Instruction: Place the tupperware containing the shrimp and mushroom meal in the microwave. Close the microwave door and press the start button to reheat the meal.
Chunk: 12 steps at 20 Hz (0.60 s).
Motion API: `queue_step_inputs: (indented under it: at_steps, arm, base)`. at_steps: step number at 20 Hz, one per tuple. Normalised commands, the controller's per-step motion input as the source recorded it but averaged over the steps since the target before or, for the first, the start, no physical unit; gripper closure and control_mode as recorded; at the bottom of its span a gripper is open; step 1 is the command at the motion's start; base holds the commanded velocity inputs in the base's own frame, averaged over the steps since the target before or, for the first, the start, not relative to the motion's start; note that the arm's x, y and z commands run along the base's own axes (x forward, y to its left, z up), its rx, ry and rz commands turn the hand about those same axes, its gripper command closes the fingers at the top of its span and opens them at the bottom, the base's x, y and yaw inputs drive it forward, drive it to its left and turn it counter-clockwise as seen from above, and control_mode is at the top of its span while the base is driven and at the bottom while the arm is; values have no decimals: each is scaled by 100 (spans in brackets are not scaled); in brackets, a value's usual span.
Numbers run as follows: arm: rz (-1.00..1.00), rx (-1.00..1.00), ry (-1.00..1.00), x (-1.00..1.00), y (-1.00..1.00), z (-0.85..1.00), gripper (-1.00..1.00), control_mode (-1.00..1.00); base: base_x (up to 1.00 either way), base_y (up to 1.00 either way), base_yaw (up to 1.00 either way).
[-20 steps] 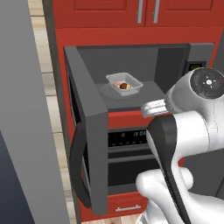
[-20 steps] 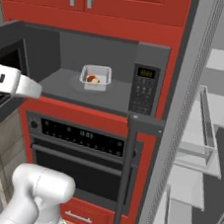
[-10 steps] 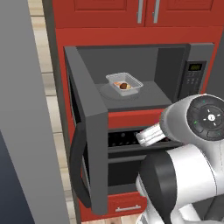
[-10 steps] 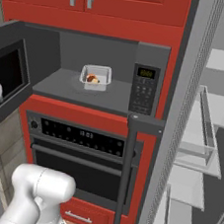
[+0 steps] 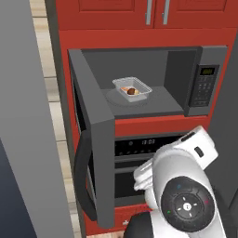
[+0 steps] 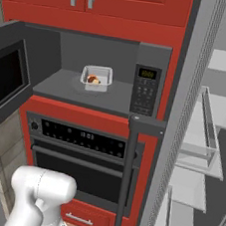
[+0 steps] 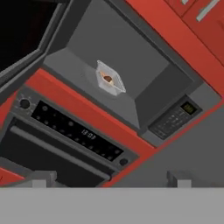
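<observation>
Red cabinetry frames the kitchen wall. At the left, the microwave door (image 5: 95,153) stands swung wide open, a grey panel with a dark window and black bar handle. Inside the microwave (image 6: 102,73), on its flat grey floor, sits the tupperware (image 5: 132,89), a clear rounded tray, long axis running diagonally toward the front right, holding the shrimp and mushroom meal (image 5: 130,91). Below is the oven (image 6: 82,154). The gripper (image 7: 111,180) hangs back, fingers spread apart, holding nothing.

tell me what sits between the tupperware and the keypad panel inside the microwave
Nothing: in the right base view only bare grey floor lies between the tupperware and the keypad panel.
</observation>
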Motion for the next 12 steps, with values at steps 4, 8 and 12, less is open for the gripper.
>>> queue_step_inputs:
  at_steps: [4,8,12]
  arm:
    - [0,-21,-1,-58,49,1,-100,-100]
    - [0,-25,-6,-43,67,0,-100,-100]
    - [-1,-26,-10,-25,75,0,-100,-100]
  base:
    - [0,0,0]
    - [0,0,0]
    - [0,0,0]
